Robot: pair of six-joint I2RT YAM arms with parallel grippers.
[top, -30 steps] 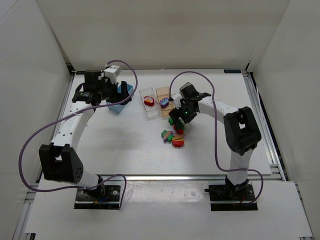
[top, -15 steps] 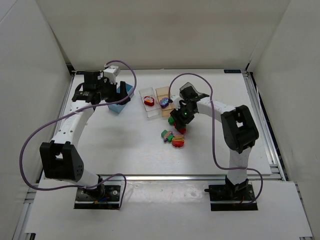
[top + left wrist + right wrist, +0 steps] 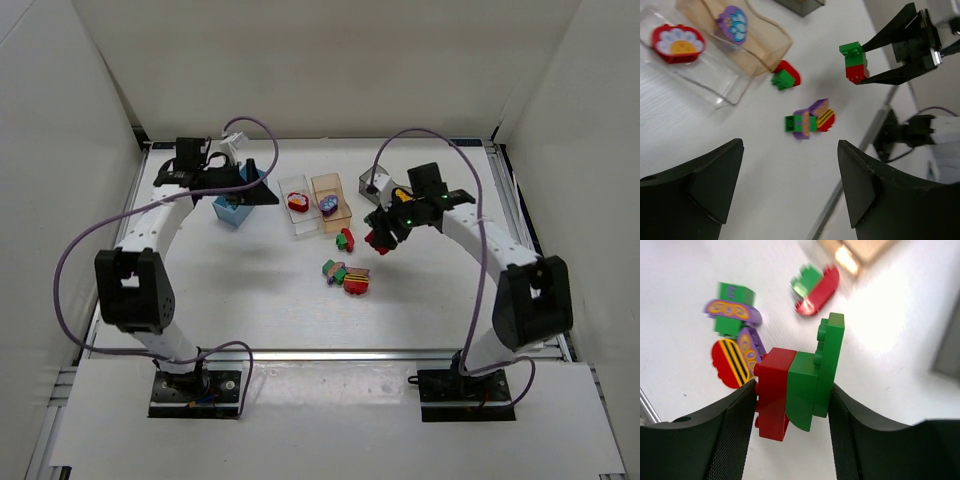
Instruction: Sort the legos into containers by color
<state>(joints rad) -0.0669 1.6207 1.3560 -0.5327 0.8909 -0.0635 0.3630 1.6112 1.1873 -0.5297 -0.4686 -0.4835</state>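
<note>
Right of centre in the overhead view, my right gripper pinches a red-and-green brick stack between partly closed fingers, above the table. My left gripper hangs wide open, holding nothing, by the light blue bin at upper left. Printed flowers mark the red piece in the clear bin and the purple piece in the peach bin (a dark mark on one loose green brick is too blurred to read).
</note>
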